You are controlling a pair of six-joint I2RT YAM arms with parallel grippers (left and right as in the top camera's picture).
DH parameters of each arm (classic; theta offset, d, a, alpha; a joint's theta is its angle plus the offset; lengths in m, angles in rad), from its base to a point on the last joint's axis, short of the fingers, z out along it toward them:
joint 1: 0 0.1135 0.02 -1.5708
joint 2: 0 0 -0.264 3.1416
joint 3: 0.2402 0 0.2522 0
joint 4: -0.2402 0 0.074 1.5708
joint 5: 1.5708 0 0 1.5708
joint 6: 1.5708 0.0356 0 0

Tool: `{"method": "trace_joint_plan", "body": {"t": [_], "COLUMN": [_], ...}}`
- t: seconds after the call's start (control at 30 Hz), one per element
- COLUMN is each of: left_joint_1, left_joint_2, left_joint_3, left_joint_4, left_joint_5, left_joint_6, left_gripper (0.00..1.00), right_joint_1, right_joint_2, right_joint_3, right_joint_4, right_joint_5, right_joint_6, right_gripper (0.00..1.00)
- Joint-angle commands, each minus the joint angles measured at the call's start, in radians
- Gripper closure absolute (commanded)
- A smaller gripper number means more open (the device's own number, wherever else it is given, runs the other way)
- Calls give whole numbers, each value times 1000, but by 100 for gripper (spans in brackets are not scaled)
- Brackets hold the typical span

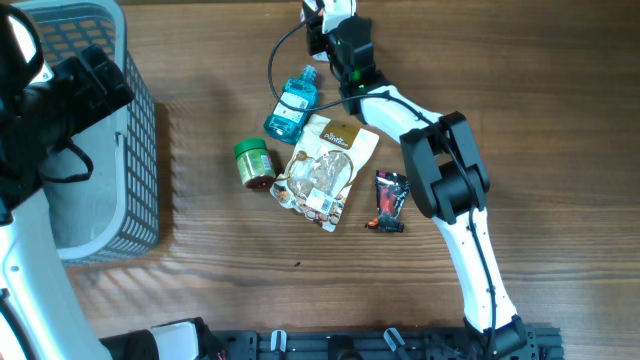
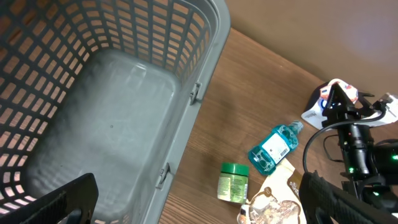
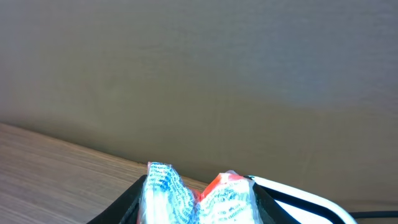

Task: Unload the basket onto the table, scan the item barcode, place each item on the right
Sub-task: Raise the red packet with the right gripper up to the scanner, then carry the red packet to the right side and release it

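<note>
At the top centre of the overhead view, your right pincer (image 1: 323, 20) is part-way closed and pinching a small crinkly packet (image 3: 163, 186), white with blue print and a red patch, holding it up near the far edge of the counter (image 1: 200, 250). That packet looks like the item to scan, and the grip is probably the weak point. The right wrist view shows only the bunched top of the film between the fingers, so a soft wrapper held this way could slide out or twist if you swing the wrist fast. If it drops this close to the edge, it may fall behind the counter, out of reach. You also cannot tell from any view where the barcode sits, and only part of the scanner shows, just behind the packet in the right wrist view. Creased film may hide the code or bend it so it does not read, so you may have to turn the packet. Watch the outstretched arm as well, because it passes right beside the blue mouthwash bottle (image 1: 292, 103), and a low sweep could roll it. The black cable (image 1: 272, 62) looping near the wrist could snag. Your left pincer (image 2: 205, 202) is spread wide with nothing in it, above the grey basket (image 1: 140, 120) at the left of the frame.
</note>
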Motion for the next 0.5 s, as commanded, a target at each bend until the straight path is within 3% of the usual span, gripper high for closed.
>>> {"method": "trace_joint_plan", "body": {"t": [0.0,0.13,0.3,0.43,0.47], "left_joint_1": [8,8,8,8,8], "left_joint_2": [6,6,6,6,6], "left_joint_3": [8,8,8,8,8], "left_joint_4": [2,2,2,2,2], "left_joint_5": [5,5,5,5,5], "left_joint_6": [-2,-2,-2,-1,-2], "left_gripper": [0,0,0,0,0], "right_joint_1": [-3,-3,-5,-29,-58], "right_joint_2": [4,-51,-280,-497,-566], "right_joint_3": [31,31,31,31,31], "right_joint_4": [-34,-129,-261,-417,-528], "right_joint_5": [37,54,142,306,433], "right_joint_6": [-20,-55,-116,-117,-116], "right_gripper": [59,56,56,59,60]}}
